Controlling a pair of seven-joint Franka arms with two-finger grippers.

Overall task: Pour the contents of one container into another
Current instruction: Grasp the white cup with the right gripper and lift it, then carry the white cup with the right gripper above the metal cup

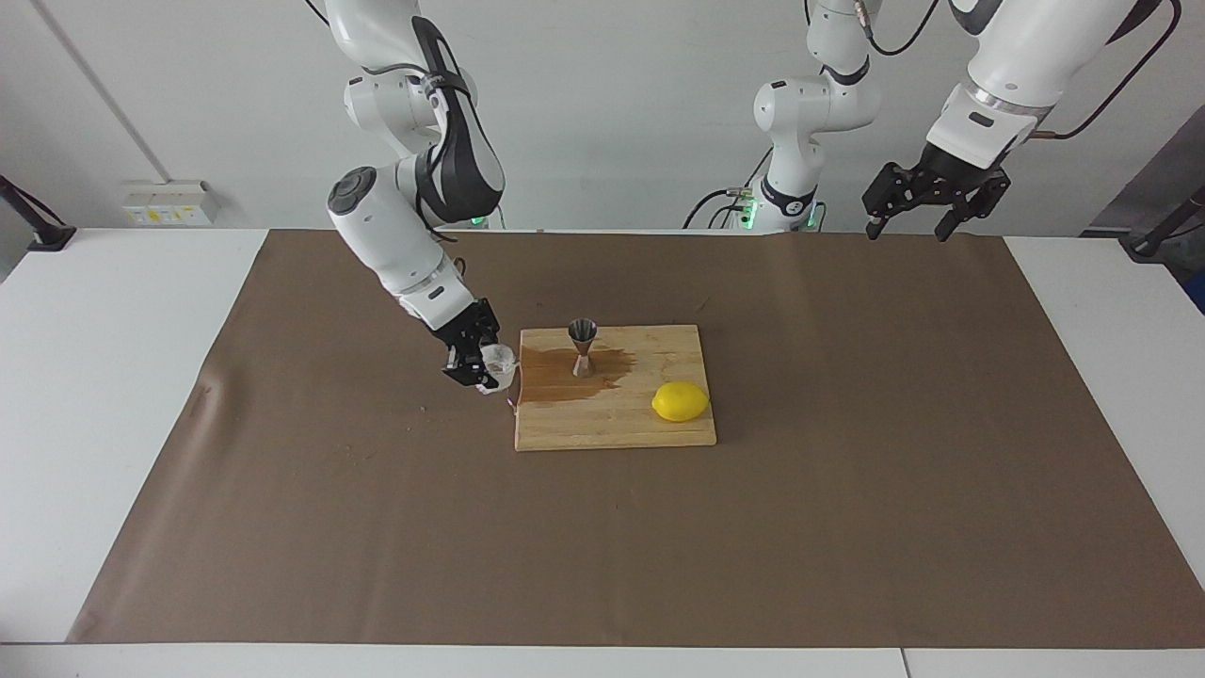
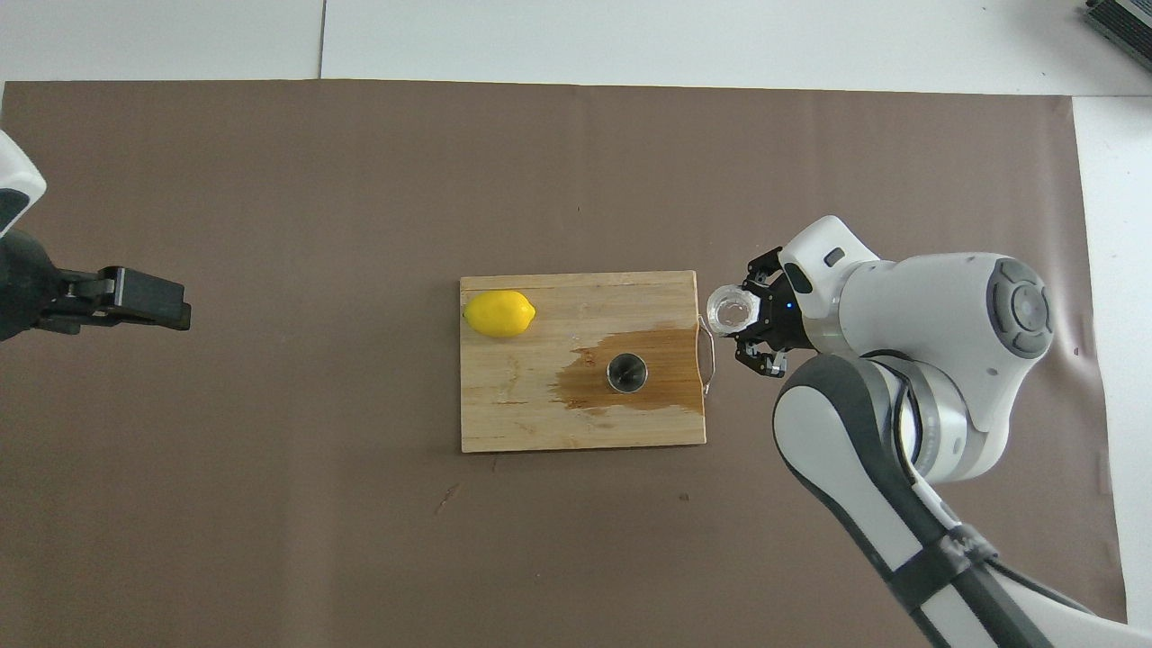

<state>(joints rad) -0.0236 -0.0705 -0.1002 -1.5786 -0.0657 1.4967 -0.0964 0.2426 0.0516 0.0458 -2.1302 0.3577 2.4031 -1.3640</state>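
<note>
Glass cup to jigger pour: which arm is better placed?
Right. The right gripper already holds the glass cup just off the cutting board's handle end, near the jigger. The left gripper hangs empty, jaws open, high over the left part of the brown mat.

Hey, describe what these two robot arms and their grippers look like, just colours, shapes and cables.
Both arms are glossy white with rounded segments and dark grey joint bands. The right gripper and left gripper are black, skeletal linkage hands. Black cables loop along the forearms, and green lights glow at both bases.
</note>
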